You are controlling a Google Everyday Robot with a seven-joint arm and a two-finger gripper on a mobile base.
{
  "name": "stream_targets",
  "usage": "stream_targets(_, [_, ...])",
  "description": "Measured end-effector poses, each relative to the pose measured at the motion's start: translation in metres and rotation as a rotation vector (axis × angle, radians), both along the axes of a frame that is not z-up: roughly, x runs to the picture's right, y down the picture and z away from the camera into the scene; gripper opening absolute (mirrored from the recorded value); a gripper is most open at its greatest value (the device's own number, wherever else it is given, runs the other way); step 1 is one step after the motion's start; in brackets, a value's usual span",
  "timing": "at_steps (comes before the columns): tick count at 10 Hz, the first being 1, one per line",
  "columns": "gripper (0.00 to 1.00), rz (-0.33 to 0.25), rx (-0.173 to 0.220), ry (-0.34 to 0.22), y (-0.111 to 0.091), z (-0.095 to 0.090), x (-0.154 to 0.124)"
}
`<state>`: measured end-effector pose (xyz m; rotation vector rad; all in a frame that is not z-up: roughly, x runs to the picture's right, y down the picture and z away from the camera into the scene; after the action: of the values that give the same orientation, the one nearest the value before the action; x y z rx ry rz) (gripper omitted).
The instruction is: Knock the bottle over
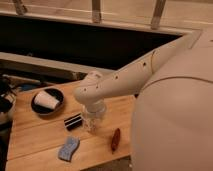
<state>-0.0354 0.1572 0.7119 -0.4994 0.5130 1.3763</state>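
Note:
The bottle [90, 121] is a small clear plastic one standing upright near the middle of the wooden table [35, 135]. My gripper [93, 113] hangs from the white arm's wrist [92, 93] straight above the bottle and right at its top. The gripper covers the upper part of the bottle. I cannot tell whether it touches the bottle.
A black bowl [36, 107] at the table's left holds a white paper cup [46, 99] on its side. A small black block [73, 121] lies just left of the bottle. A blue sponge [68, 148] lies near the front edge, a reddish-brown item [115, 139] to the right.

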Motion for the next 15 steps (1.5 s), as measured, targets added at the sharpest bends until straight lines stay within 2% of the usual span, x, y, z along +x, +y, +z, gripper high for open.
stream_targets(2, [0.07,0.000,-0.010,0.001,-0.012,0.009,-0.004])
stream_targets(4, [0.07,-0.001,-0.037,-0.010,-0.017,0.031,-0.017])
stream_targets(7, [0.07,0.041,-0.071,-0.043,-0.025,0.048,-0.029])
stream_targets(9, [0.07,0.038,-0.065,-0.061,-0.029,0.048,-0.042])
stream_targets(11, [0.07,0.032,-0.066,-0.047,-0.026,0.045,-0.034])
stream_targets(13, [0.07,0.047,-0.045,-0.056,-0.032,0.041,-0.015])
stream_targets(15, [0.07,0.053,-0.040,-0.048,-0.034,0.044,-0.020])
